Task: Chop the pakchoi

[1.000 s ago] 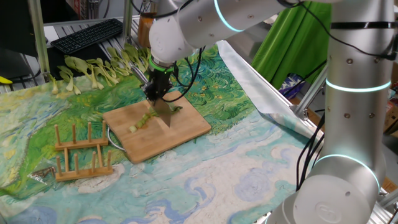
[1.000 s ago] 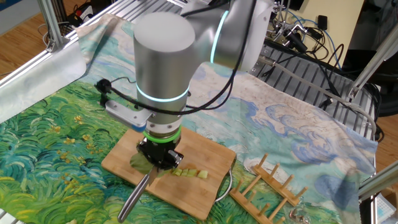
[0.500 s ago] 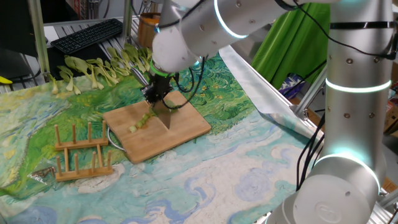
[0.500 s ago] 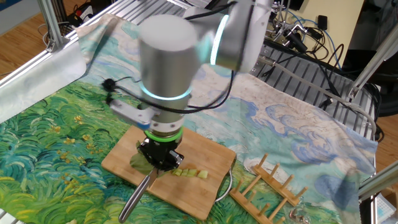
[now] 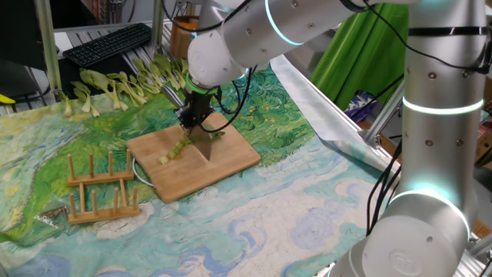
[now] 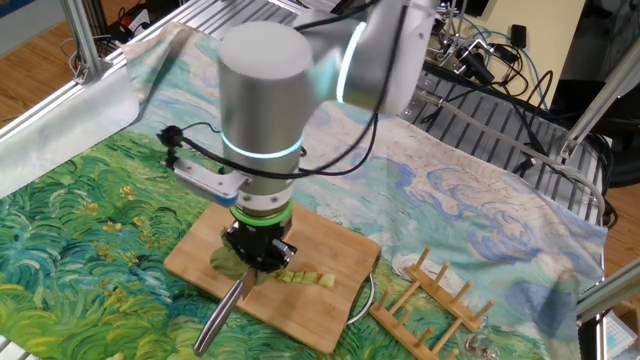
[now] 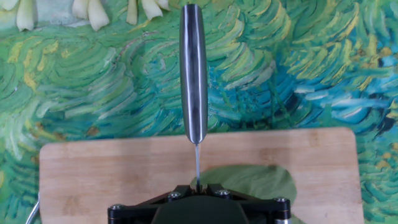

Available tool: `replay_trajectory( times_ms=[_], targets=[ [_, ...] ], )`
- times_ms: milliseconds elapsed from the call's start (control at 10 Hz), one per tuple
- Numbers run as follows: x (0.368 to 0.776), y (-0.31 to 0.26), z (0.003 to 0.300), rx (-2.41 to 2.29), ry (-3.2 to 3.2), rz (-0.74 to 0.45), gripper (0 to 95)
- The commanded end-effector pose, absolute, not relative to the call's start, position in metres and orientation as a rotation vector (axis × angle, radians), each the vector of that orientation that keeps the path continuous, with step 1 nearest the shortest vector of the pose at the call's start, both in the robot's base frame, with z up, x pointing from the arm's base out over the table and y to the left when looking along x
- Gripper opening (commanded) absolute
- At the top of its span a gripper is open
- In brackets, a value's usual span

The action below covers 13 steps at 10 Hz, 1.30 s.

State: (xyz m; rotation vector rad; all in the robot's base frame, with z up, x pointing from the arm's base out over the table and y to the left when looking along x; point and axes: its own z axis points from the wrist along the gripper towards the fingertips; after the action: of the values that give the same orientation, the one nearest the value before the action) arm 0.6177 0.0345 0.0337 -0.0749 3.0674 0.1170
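The pakchoi [image 5: 181, 145] lies on the bamboo cutting board [image 5: 231, 161]. Short cut stalk pieces [image 5: 165, 159] are at its left end and the green leaf [image 5: 216, 135] at its right. My gripper [image 5: 193, 119] stands over it, shut on a knife. The blade [image 5: 202, 143] points down onto the board across the pakchoi. In the other fixed view the gripper [image 6: 256, 255] hides the cut spot, with cut pieces [image 6: 305, 277] to its right and the steel handle [image 6: 224, 315] sticking out. The hand view shows the gripper [image 7: 196, 185], the handle [image 7: 193, 74] and the leaf [image 7: 252, 180].
Several whole pakchoi [image 5: 131, 81] lie in a row behind the board; their stalk ends also show in the hand view [image 7: 93, 7]. A wooden rack [image 5: 100, 188] stands left of the board, and it also shows in the other fixed view [image 6: 440, 300]. A keyboard [image 5: 108, 42] is at the far left, and crinkled foil [image 5: 323, 108] is at the right.
The arm's upper links have shifted slightly. The gripper and knife stay at about the same spot over the pakchoi.
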Motion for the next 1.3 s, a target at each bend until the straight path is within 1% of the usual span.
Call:
replay_trajectory(
  times_ms=[100,500,900,1300],
  targets=[
    [0.625,0.040,0.013,-0.078,3.068,0.114,0.0],
    [0.624,0.040,0.016,-0.058,3.068,0.107,0.0],
    [0.616,0.041,0.030,-0.051,3.057,0.069,0.0],
    [0.616,0.042,0.030,-0.047,3.063,0.058,0.0]
  ],
)
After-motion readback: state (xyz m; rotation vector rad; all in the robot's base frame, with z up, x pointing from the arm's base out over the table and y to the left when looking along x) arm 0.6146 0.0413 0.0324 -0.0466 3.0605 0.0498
